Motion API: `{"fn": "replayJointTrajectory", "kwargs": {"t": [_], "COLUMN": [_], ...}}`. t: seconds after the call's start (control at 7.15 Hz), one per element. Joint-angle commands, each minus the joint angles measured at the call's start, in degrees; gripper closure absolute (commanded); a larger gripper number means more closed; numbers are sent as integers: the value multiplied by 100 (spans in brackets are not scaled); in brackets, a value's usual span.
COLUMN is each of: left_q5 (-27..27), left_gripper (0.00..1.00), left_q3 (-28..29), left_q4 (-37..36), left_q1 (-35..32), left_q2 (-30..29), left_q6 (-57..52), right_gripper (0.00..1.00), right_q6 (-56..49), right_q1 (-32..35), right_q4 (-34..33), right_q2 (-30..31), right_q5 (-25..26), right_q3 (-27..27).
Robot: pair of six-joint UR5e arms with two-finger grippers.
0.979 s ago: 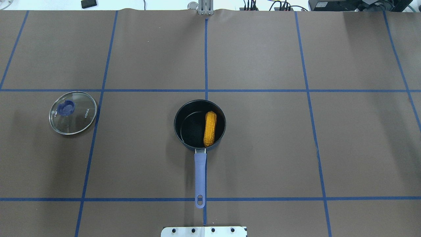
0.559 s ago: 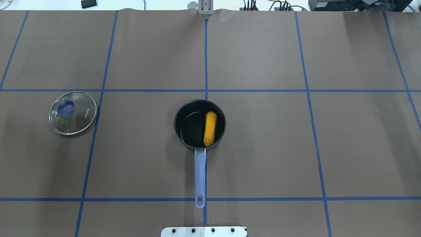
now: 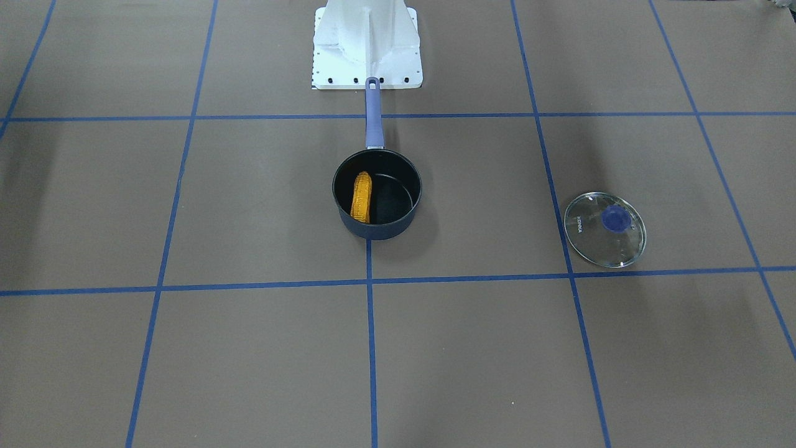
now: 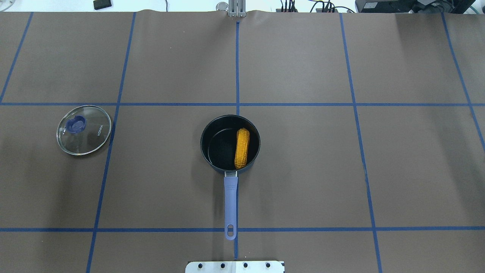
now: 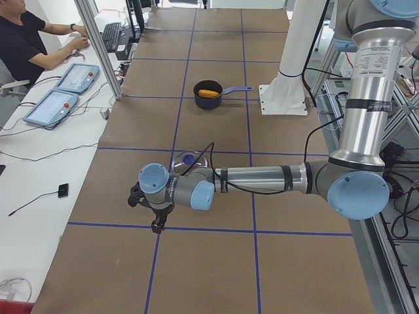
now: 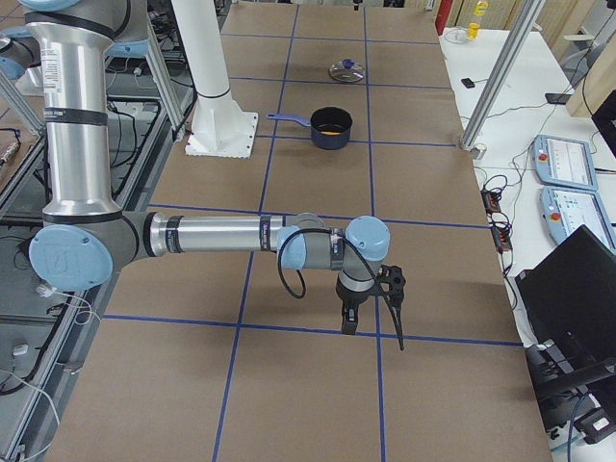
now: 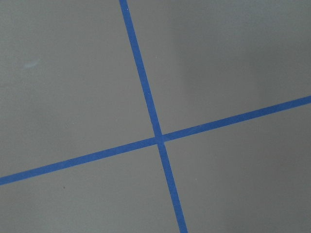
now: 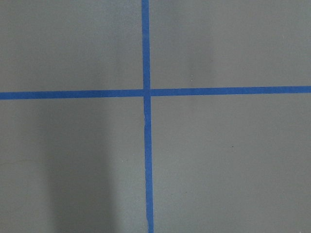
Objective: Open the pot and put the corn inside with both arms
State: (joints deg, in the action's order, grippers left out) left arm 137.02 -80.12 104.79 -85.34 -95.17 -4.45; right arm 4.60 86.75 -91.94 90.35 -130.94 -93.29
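Left gripper (image 5: 157, 226) well apart; corn (image 4: 242, 148) unmoved in pot (image 4: 218, 149)

Nothing visible has shifted in the overhead view: the pot (image 4: 219, 146), the corn (image 4: 242, 148) inside it and the glass lid (image 4: 84, 130) on the tabletop (image 4: 303, 170) lie exactly where they lay a second ago. The left arm (image 5: 262, 178) and right arm (image 6: 221, 236) show only in side views, so whether they moved cannot be told.
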Motion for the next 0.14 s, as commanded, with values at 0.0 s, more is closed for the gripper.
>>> {"fn": "replayJointTrajectory", "kwargs": {"t": [0.0], "left_q5": [0], "left_gripper": [1], "left_q3": [-12], "left_q4": [6], "left_q1": [0], "left_q2": [8], "left_q6": [-4], "right_gripper": [0], "right_q6": [6], "right_q1": [0], "right_q4": [0], "right_q2": [-8], "right_q5": [-1], "right_q3": [-14]}}
